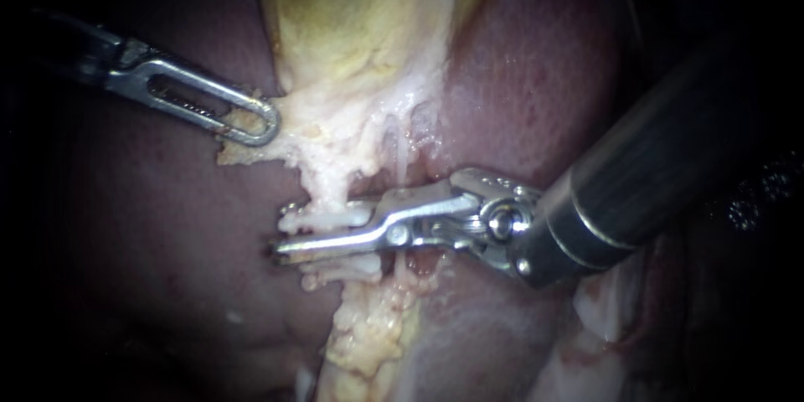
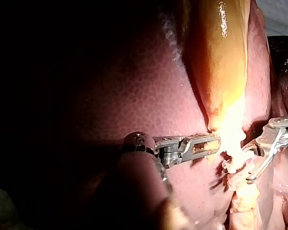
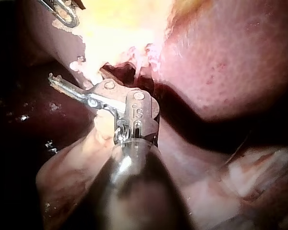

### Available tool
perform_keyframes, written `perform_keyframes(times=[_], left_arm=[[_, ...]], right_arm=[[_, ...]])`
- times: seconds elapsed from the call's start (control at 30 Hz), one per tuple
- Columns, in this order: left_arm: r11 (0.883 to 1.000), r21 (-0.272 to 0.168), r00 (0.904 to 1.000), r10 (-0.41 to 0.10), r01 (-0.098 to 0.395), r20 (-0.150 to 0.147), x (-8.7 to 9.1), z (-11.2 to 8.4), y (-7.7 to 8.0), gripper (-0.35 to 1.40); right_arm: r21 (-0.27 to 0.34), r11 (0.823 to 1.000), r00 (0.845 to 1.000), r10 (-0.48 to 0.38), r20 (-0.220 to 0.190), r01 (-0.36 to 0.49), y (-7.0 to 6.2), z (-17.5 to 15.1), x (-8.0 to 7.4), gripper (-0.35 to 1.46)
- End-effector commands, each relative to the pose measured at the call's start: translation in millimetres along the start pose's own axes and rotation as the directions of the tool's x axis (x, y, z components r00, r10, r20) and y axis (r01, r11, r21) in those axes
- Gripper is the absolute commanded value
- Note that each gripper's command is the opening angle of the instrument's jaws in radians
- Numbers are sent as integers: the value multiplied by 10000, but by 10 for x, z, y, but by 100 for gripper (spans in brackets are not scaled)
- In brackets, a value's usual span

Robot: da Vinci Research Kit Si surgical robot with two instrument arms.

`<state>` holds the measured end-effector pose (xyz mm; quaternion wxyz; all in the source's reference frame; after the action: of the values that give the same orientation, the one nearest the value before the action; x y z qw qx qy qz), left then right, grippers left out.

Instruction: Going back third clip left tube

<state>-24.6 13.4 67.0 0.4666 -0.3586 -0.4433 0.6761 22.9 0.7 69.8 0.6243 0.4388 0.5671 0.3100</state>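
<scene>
Nearest, the dark shaft of the right instrument comes in from the right of the endoscope view and ends in a bright metal hinge; from it two long thin jaws reach leftward across the pale stalk of tissue; a clear gap shows between them, so they stand open; a short whitish tube lies crosswise in that gap, close under the upper jaw; whether both jaws press on it cannot be told; the tube looks smooth, waxy and cream-white, with lumpy yellow fat hanging below it; no clip can be picked out for certain among the glints there; in the right wrist view the same instrument points ahead toward the bright frayed tissue.

Further off, the left instrument enters from the left; its slotted jaws lie together on the ragged edge of the pale fatty tissue and hold it; the left wrist view shows this instrument pinching the same edge, with the right instrument just beyond.

Farthest, the yellow-green gallbladder rises above the fat; the dark red liver lies on both sides of it.
</scene>
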Motion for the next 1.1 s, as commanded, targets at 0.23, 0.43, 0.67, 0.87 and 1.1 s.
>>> perform_keyframes(times=[0.23,0.43,0.67,0.87,1.1], left_arm=[[10000,1,10000,0,0,-7,0,0,2,-35],[10000,-1,10000,-2,2,-6,-1,0,4,-35],[10000,14,10000,-2,2,-26,-2,-1,4,-35],[10000,13,10000,-2,2,-24,-2,-2,4,-35],[10000,9,10000,0,0,-20,-2,-3,4,-35]], right_arm=[[-364,9944,9950,-998,-83,995,30,-6,-7,50],[-587,9847,9863,-1648,-76,1640,39,-17,-8,50],[-800,9756,9788,-2049,30,2045,41,-36,-10,50],[-935,9681,9724,-2332,31,2325,42,-53,-12,50],[-1140,9301,9368,-3495,187,3493,33,-78,-20,50]])
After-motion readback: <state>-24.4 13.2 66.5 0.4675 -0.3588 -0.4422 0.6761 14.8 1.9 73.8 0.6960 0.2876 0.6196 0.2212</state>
